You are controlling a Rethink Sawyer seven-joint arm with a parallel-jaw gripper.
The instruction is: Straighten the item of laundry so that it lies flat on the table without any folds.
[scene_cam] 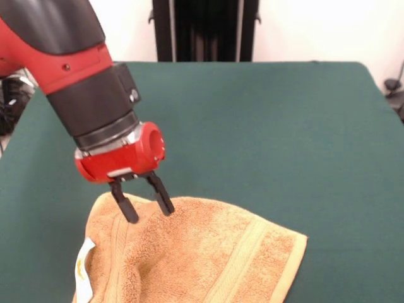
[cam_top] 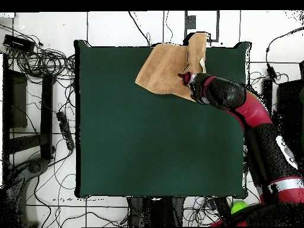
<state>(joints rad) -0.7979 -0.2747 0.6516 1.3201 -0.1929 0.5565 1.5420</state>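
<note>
The orange-tan towel (scene_cam: pixel 202 252) lies rumpled at the near edge of the green table (scene_cam: pixel 265 126) and runs off the bottom of the front view. Its left part is folded over, with the white tag (scene_cam: pixel 84 268) showing. A border band runs across its right part. My gripper (scene_cam: pixel 148 213) is open, with its two black fingers (scene_cam: pixel 165 199) pointing down at the towel's far edge, tips well above the cloth. In the overhead view the towel (cam_top: pixel 163 68) sits at the table's (cam_top: pixel 148 136) top edge, one corner reaching past it, with the gripper (cam_top: pixel 184 77) on its right side.
The black pedestal (scene_cam: pixel 205 28) stands behind the table's far edge. Cables and equipment (cam_top: pixel 41 119) lie on the floor to the left of the table in the overhead view. My arm (cam_top: pixel 249 113) crosses the table's right edge.
</note>
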